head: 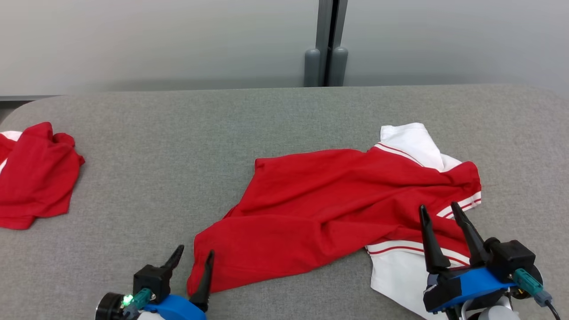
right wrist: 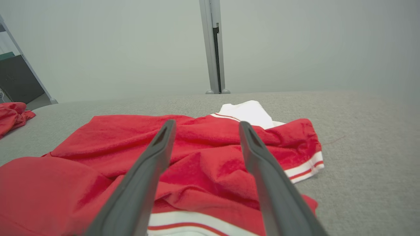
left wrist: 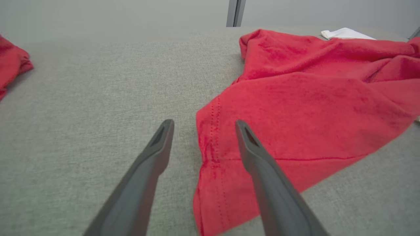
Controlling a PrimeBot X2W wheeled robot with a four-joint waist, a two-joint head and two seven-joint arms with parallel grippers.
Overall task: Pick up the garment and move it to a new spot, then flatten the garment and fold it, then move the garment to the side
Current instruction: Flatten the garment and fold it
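A grey fabric tabletop (head: 284,115) runs back to a pale wall (head: 155,40) split by a grey post (head: 326,44), with a crumpled red cloth (head: 35,178) at its left edge. The left fingers (head: 205,275) stand wide and empty at the near corner of the garment (head: 338,200), a rumpled red shirt with white striped trim lying right of centre; the right fingers (head: 430,242), equally wide, hover over its white-banded end.

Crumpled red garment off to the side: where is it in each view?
Head view: crumpled red garment at the left edge, mid-height.
Left wrist view: crumpled red garment at the upper left edge.
Right wrist view: crumpled red garment at the left edge, mid-height.
Shared landmark: grey wall post, top centre in every view.
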